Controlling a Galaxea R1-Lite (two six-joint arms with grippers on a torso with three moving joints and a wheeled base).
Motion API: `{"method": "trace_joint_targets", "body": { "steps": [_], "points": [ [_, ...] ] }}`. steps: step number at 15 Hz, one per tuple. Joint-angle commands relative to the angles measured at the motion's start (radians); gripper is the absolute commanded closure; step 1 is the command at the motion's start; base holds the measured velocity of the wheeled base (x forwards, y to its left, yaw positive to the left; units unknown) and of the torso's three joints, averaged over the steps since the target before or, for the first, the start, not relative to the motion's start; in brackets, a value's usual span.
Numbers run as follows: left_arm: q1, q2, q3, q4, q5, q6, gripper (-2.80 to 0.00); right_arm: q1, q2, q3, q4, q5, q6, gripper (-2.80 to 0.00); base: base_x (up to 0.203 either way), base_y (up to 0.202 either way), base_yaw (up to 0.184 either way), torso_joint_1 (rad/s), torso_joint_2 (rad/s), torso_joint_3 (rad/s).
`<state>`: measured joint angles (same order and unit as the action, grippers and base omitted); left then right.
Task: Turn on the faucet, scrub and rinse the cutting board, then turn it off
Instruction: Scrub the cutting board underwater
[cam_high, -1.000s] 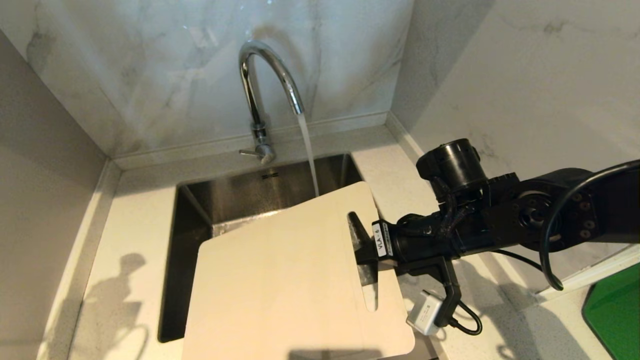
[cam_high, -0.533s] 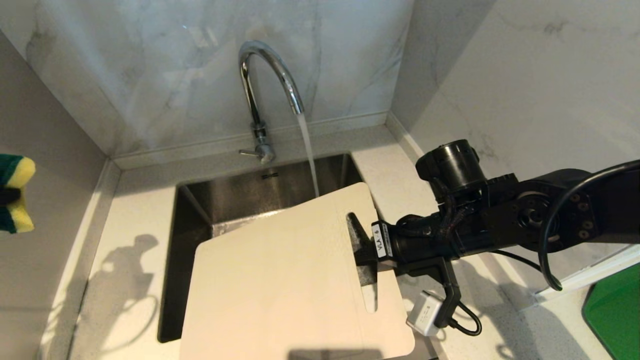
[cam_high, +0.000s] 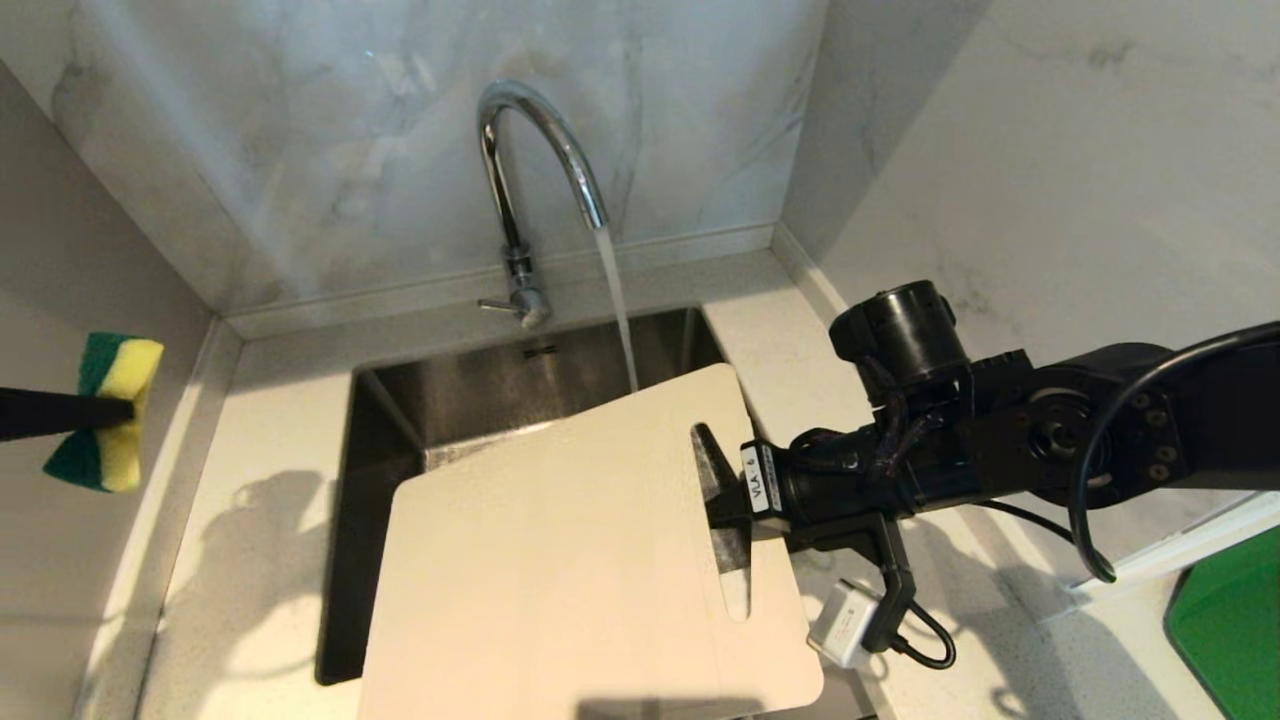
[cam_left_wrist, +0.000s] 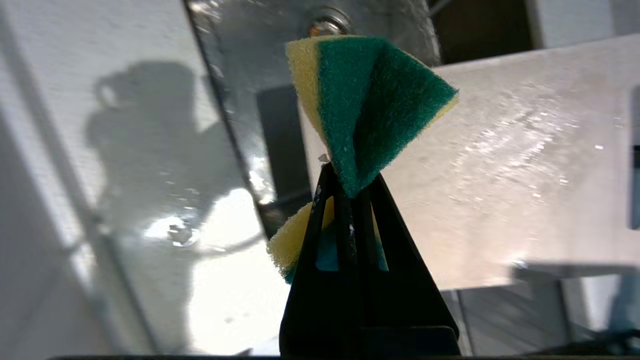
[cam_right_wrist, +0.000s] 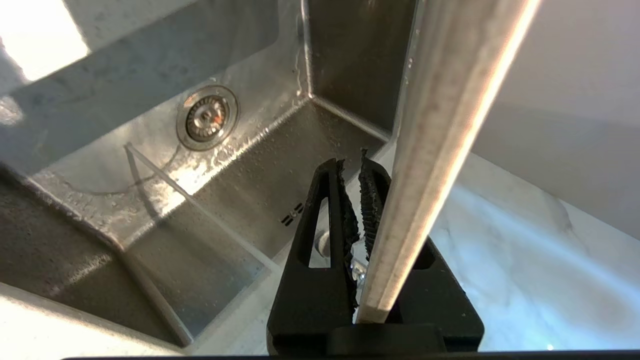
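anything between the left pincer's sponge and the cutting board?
Head view: bare countertop and the sink's open left side lie between the sponge and the cutting board.

Right arm: matte black housings, with a round capped cylinder on top and a disc-shaped joint ringed with small screws. A white label with black lettering sits near the wrist. A black cable loops alongside; a small white box hangs from a black bracket below. Gripper fingers: black, tapered, with triangular cut-outs and rough dark pads.
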<state>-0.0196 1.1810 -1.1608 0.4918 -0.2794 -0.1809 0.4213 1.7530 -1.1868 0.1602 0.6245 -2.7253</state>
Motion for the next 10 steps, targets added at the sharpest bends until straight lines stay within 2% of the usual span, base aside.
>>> {"method": "trace_joint_targets", "body": {
  "steps": [1, 2, 6, 10],
  "points": [
    [-0.089, 0.041, -0.017, 0.006, -0.001, -0.063, 0.00, 0.001, 0.000, 0.000, 0.001, 0.004, -0.016, 0.00, 0.000, 0.000, 0.000, 0.000, 0.00, 0.000],
    [-0.133, 0.053, -0.023, 0.006, -0.001, -0.105, 0.00, 0.000, 0.000, 0.000, 0.000, 0.004, -0.016, 0.00, 0.000, 0.000, 0.000, 0.000, 0.00, 0.000],
    [-0.313, 0.135, -0.093, 0.000, -0.005, -0.350, 0.00, 0.001, 0.001, 0.001, -0.001, 0.006, -0.016, 0.00, 0.000, 0.000, 0.000, 0.000, 0.00, 0.000],
    [-0.456, 0.261, -0.217, -0.031, -0.005, -0.524, 0.00, 0.001, -0.009, 0.021, -0.001, 0.005, -0.016, 0.00, 0.000, 0.000, 0.000, 0.000, 0.00, 0.000]
  ]
}}
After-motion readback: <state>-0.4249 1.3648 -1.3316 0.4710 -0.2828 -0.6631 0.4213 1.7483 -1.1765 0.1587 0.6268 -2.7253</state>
